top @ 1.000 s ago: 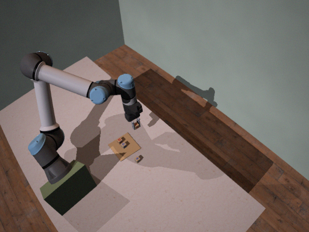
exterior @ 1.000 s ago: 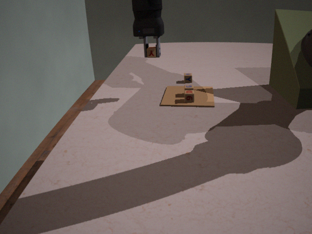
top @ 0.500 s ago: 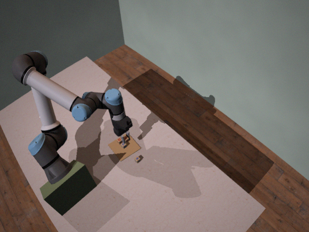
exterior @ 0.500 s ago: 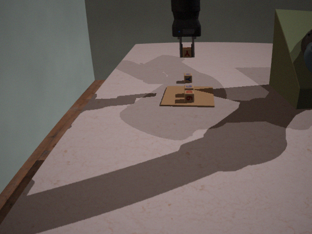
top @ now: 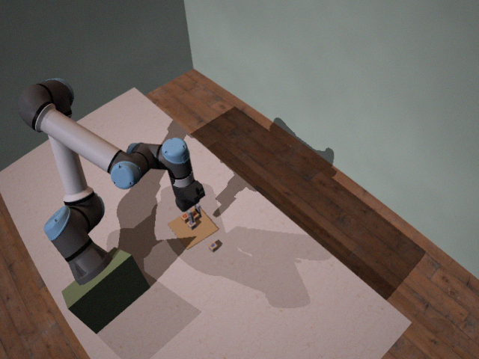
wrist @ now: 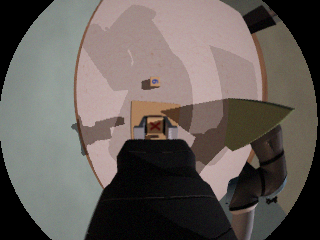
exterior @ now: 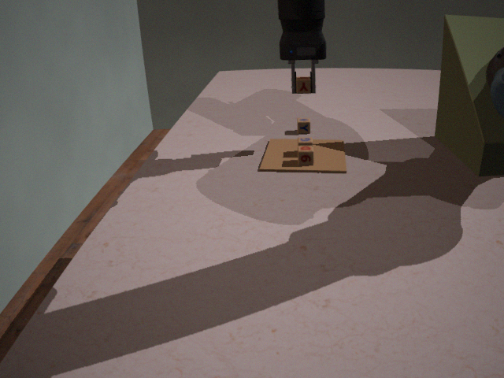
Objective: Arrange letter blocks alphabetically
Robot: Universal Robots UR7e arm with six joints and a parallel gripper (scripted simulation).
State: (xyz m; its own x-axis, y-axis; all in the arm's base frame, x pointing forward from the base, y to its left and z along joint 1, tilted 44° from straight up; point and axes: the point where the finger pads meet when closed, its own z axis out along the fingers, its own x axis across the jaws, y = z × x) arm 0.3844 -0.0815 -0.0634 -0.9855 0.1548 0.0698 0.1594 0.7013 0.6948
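Nearest the camera in my wrist view is the black body of my gripper (top: 194,214) (exterior: 303,91) (wrist: 155,131), filling the lower middle of the frame. I have its fingers (top: 190,217) (exterior: 293,77) closed on the X block (top: 195,212) (exterior: 303,85) (wrist: 155,125), one against each side. That block shows a red X on top in the wrist view, and a red Y on its side in the exterior one. I'm holding it well up off the bench (top: 348,324) (exterior: 203,317) (wrist: 200,60), upper middle of the exterior frame.

Below, the tan mat (top: 206,227) (exterior: 276,162) (wrist: 140,107) lies flat. Two blocks sit on it: the red-topped block (top: 185,216) (exterior: 305,155), toward the camera in my exterior view, and the blue-topped block (top: 191,224) (exterior: 305,140) just behind it. Their top characters are too small for me to read surely.

The off-mat block (top: 212,246) (exterior: 303,126) (wrist: 155,81) rests on the bench, just beyond the mat's far edge in the exterior frame. It carries a blue Y on its side; its blue top mark looks like a 6 or 9. At lower left of the top view, my arm (top: 77,139) (wrist: 270,150) stands on the green mount (top: 111,297) (exterior: 460,101) (wrist: 245,120).

Held block (top: 194,212) (exterior: 303,85) (wrist: 155,126) now apparently over the mat (top: 204,232) (exterior: 329,161) (wrist: 142,107).
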